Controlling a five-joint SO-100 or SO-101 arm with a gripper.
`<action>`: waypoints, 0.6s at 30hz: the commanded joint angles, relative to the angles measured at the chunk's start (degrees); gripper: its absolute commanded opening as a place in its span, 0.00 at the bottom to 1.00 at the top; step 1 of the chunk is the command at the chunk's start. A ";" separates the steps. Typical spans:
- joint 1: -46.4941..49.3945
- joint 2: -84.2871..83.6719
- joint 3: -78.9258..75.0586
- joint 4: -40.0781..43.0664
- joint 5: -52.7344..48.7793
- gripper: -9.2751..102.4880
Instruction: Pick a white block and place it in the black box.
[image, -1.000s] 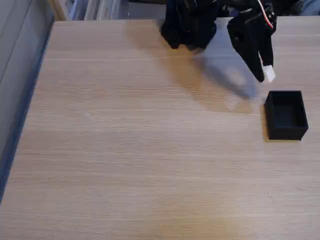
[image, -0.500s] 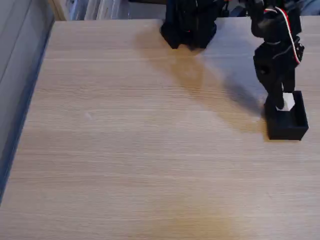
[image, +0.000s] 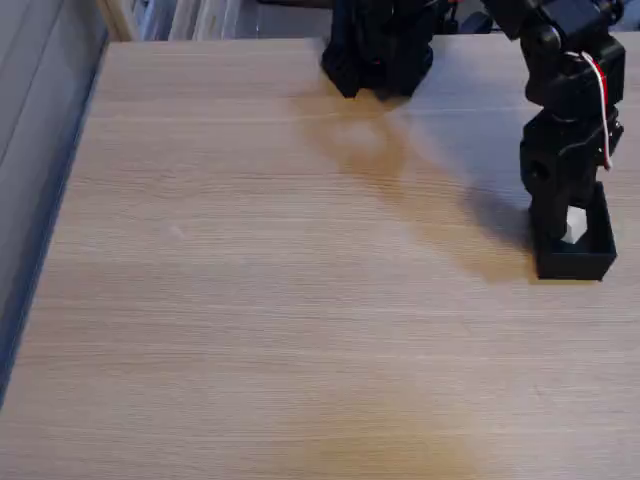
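White block (image: 575, 224) shows as a small bright patch down inside the black box (image: 574, 262), at the far right of the fixed view. It sits between the dark tips of the jaws (image: 565, 228), which reach down into the open top of the box. The tips press close on both sides of the block, so the jaws look like they are grasping it, but everything there is black on black and the tips are hard to make out. I cannot tell if the block rests on the bottom of the box.

The box is small, black and has thin walls. It stands on the light wooden surface (image: 280, 300) near the right edge of the picture. Its near wall and right wall can be seen. Its far part is hidden behind the arm.

The black robot arm (image: 565, 110) comes down from the top right and points almost straight down over the box. A red and white wire (image: 603, 110) runs along its side. The arm's base (image: 378, 45) is a black lump at the top middle of the surface. A soft grey shadow lies on the wood to the left of the box.

A grey strip (image: 40, 150) runs down the left side of the picture, next to the surface.
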 joint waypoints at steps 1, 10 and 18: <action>0.00 0.62 -1.67 1.93 2.29 0.20; -2.29 3.25 -2.90 9.67 10.20 0.27; 0.09 16.26 10.11 10.11 10.11 0.15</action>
